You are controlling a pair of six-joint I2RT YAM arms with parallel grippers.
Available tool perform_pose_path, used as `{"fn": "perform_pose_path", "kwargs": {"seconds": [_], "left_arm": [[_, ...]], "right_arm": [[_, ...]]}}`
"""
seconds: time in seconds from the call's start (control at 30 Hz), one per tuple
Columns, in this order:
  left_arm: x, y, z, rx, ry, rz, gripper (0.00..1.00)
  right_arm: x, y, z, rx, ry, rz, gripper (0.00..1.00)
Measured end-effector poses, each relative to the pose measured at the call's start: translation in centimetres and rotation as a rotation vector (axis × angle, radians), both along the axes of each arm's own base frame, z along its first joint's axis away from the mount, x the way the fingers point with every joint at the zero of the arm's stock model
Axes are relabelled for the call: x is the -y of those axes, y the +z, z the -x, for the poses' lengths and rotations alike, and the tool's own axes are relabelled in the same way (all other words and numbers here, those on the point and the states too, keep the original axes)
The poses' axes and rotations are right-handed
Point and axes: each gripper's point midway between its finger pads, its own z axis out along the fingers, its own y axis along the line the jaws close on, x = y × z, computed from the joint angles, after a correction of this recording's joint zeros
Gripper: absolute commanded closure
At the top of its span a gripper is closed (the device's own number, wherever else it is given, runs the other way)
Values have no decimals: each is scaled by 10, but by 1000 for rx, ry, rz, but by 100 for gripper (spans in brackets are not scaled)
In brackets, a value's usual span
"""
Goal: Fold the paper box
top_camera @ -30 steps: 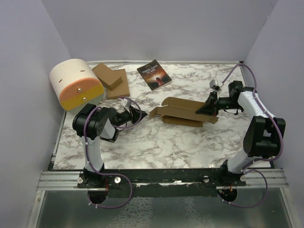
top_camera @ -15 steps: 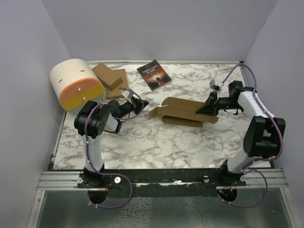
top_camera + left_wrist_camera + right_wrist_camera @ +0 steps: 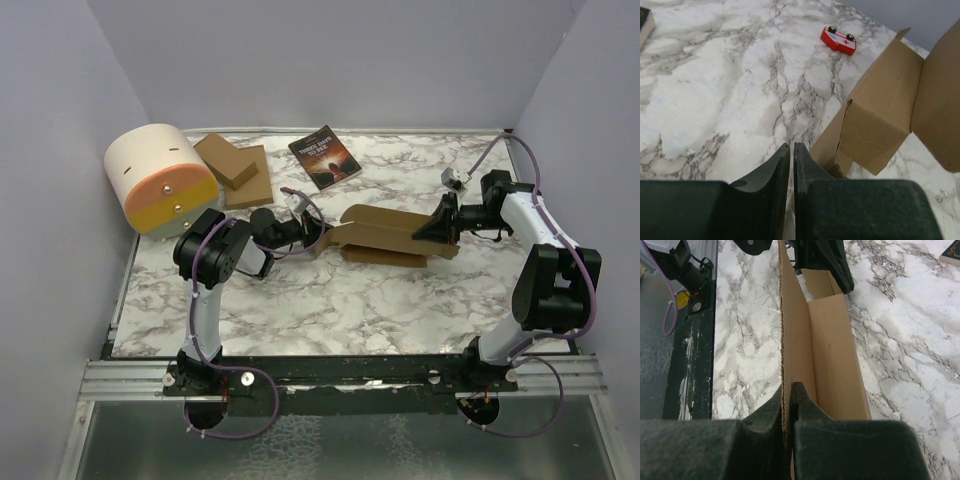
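Now the left tool [image 3: 318, 238], nearly clenched and empty, has swung in to the end nearest the dark-covered book [image 3: 324, 156] of the half-raised plain brown cardboard box [image 3: 385, 232] on the marble bench [image 3: 330, 290], while the right tool [image 3: 428, 232] pinches the wall at the end farthest from that book, so folding the end flaps looks ready to start.

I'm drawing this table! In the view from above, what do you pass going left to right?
Cream-and-orange rounded container → stack of flat cardboard pieces → dark book → paper box → right arm.
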Motion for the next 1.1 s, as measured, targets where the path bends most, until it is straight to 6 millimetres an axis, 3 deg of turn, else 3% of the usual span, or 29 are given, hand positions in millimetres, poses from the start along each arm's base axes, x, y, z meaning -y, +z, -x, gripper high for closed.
{"fn": "perform_pose_path", "kwargs": {"seconds": [0.2, 0.57, 1.1], "left_arm": [[-7, -13, 25, -61, -18, -21, 89], [14, -7, 46, -63, -72, -19, 89], [16, -13, 55, -55, -51, -35, 68]], "right_arm": [[0, 0, 0, -1, 0, 0, 99], [0, -2, 0, -17, -7, -1, 99], [0, -2, 0, -17, -8, -1, 99]]}}
